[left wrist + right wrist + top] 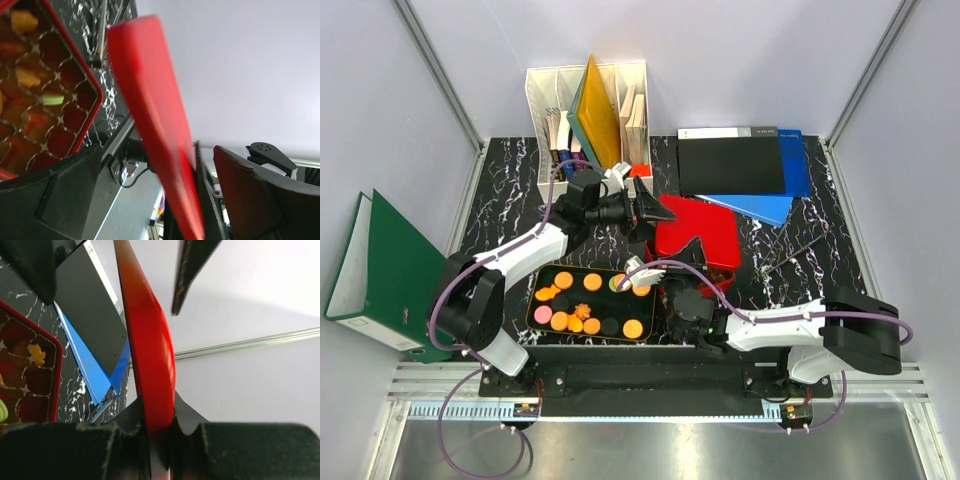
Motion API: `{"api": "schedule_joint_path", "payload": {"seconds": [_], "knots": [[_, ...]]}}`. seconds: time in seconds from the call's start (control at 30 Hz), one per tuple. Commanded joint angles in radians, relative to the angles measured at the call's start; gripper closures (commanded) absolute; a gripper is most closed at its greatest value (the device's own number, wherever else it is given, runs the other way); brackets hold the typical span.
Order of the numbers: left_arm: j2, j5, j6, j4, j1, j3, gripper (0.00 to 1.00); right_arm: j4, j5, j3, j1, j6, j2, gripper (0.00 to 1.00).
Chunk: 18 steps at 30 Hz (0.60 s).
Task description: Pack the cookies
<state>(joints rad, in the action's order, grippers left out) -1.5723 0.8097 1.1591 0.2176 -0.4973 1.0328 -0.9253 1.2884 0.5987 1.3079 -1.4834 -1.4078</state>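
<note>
Right wrist: noted right gripper (160, 426) pinching red lid (147, 340) by its edge; left gripper (165, 195) spread wide, lid edge-on between its fingers. Located loose cookies (592, 283) nearer left arm (520, 255).

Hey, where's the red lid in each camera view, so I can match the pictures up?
Top external: red lid at centre, just right of the left pincer.
Left wrist: tilted edge-on down the middle.
Right wrist: upright edge-on at centre, pinched in the right pincer.
Shared landmark: the black marbled table.

No legible text (none anywhere) — nothing.
</note>
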Motion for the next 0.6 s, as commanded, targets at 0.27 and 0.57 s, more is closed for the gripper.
{"api": "schedule_joint_path", "payload": {"seconds": [0.27, 0.57], "knots": [[-0.006, 0.103, 0.054, 0.212, -0.017, -0.011, 0.54, -0.233, -0.008, 0.064, 0.01, -0.112, -0.036, 1.0], [-0.028, 0.112, 0.145, 0.371, -0.02, -0.065, 0.74, -0.231, 0.014, 0.053, 0.013, -0.11, -0.016, 1.0]]}}
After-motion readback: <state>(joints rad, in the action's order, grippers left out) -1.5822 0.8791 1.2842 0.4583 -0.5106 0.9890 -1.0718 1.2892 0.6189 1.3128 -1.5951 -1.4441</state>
